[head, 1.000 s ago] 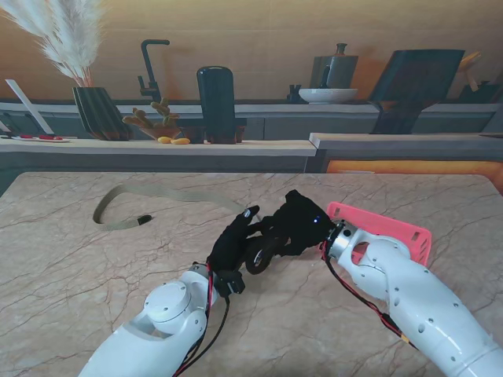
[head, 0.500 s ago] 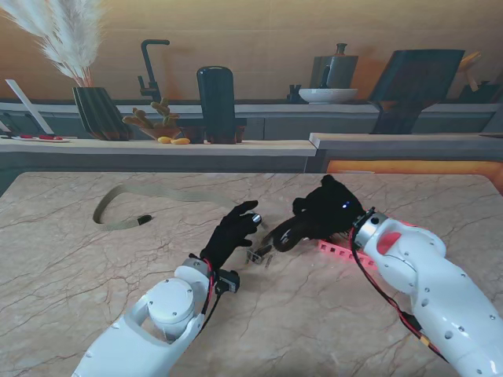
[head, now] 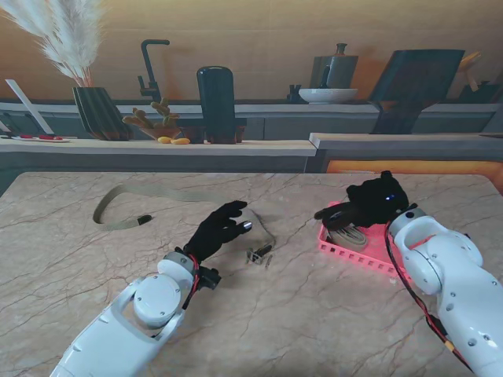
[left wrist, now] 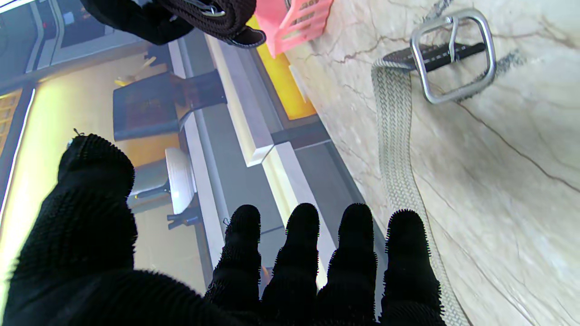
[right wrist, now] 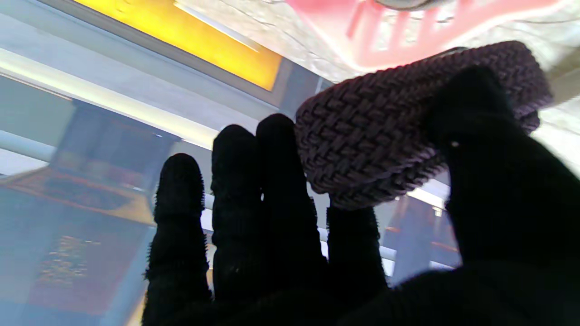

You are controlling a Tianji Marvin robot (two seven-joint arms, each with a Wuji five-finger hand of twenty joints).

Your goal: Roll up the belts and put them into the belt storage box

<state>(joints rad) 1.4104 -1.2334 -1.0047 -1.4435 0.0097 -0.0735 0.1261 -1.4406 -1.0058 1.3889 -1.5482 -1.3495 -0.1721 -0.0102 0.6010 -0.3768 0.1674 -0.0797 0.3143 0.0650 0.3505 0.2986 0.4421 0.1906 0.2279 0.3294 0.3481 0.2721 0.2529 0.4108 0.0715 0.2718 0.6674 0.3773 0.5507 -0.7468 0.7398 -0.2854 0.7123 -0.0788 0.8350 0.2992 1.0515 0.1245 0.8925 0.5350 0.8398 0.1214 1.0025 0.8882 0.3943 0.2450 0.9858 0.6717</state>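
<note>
My right hand (head: pixel 371 202) is shut on a rolled dark woven belt (head: pixel 331 217) (right wrist: pixel 408 117), held just over the left end of the pink storage box (head: pixel 376 253) (right wrist: pixel 398 45); thumb and fingers pinch the roll. A pale rolled strap (head: pixel 350 236) seems to lie in the box under it. A beige belt (head: pixel 157 196) (left wrist: pixel 398 158) lies unrolled across the table, its metal buckle (head: pixel 260 254) (left wrist: pixel 453 54) on the marble. My left hand (head: pixel 219 228) (left wrist: pixel 190 262) hovers open over the belt's buckle end, holding nothing.
The marble table's far edge meets a counter ledge (head: pixel 157 146) bearing a feather vase (head: pixel 98 110), a dark cylinder (head: pixel 216 102) and small ornaments. The beige belt's tail (head: pixel 144 220) lies at the far left.
My right hand has carried the dark rolled belt rightwards from the table's middle to over the pink box. The left hand stayed open and drew back slightly left.
</note>
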